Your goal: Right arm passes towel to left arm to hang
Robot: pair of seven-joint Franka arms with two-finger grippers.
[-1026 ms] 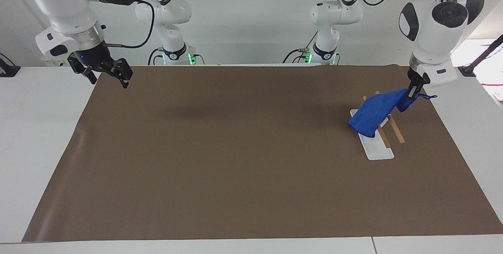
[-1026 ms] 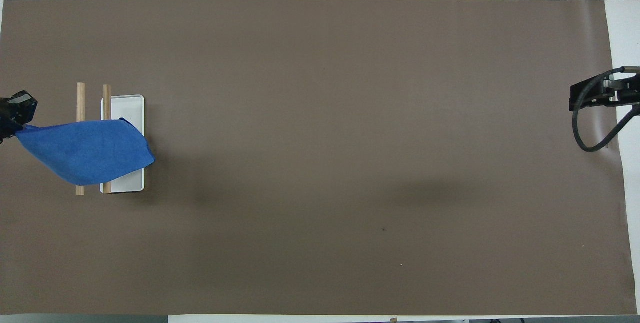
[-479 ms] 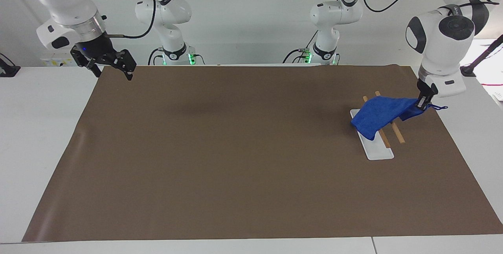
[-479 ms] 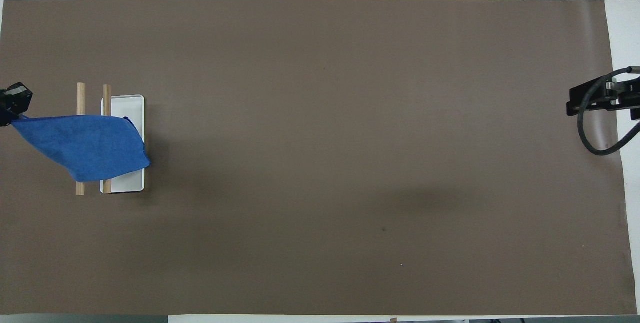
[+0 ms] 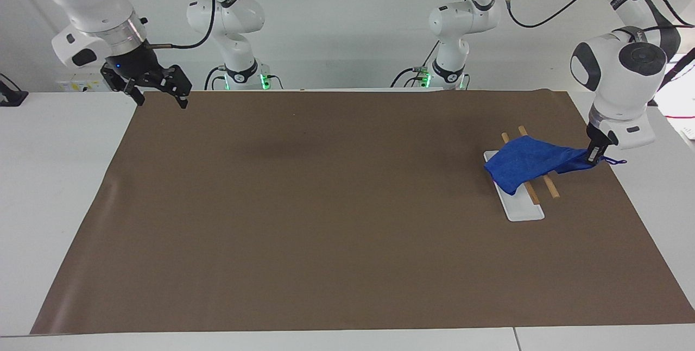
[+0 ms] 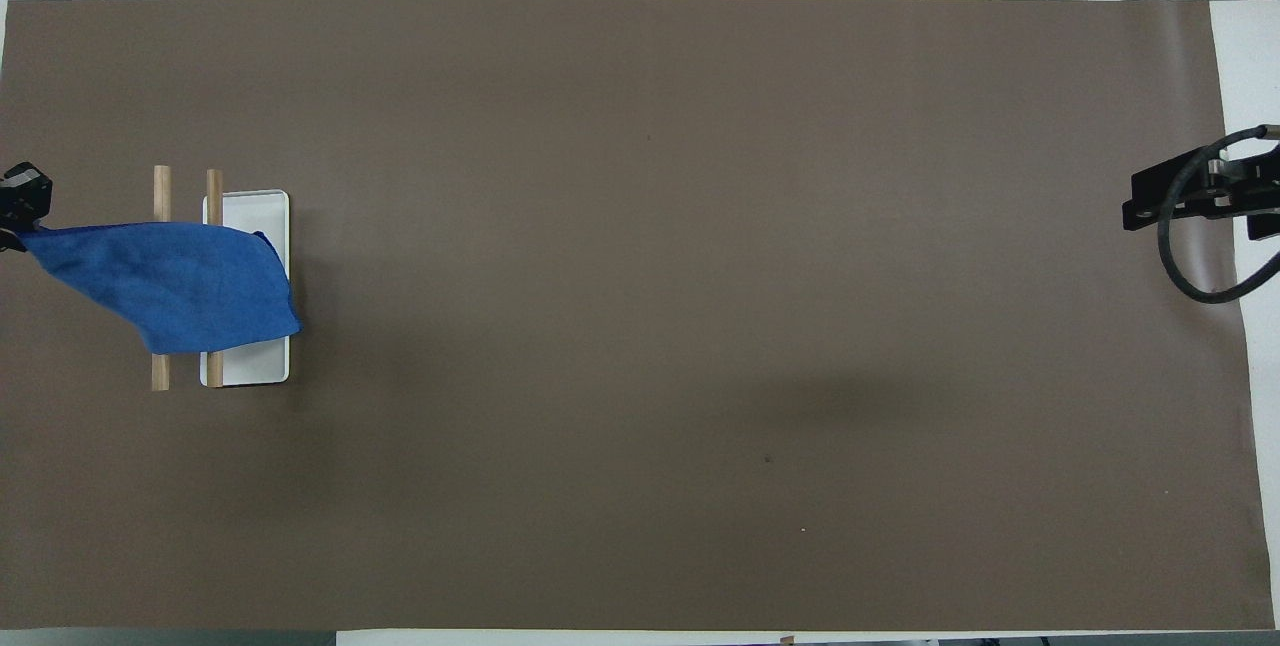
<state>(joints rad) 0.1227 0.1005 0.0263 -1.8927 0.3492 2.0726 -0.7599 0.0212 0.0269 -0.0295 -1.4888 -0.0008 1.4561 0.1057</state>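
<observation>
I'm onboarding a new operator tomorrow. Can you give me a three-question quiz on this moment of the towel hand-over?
1. True or false: the towel lies flat on the brown mat.
2. Which end effector grips the towel? A) left B) right C) neither
3. Fill in: the towel is draped across two wooden ____ above a white base.

Key
1. False. It lies over the rails of the rack, above the white base.
2. A. The left end effector pinches one corner; the right end effector waits open over the mat's edge at its own end.
3. rails
</observation>
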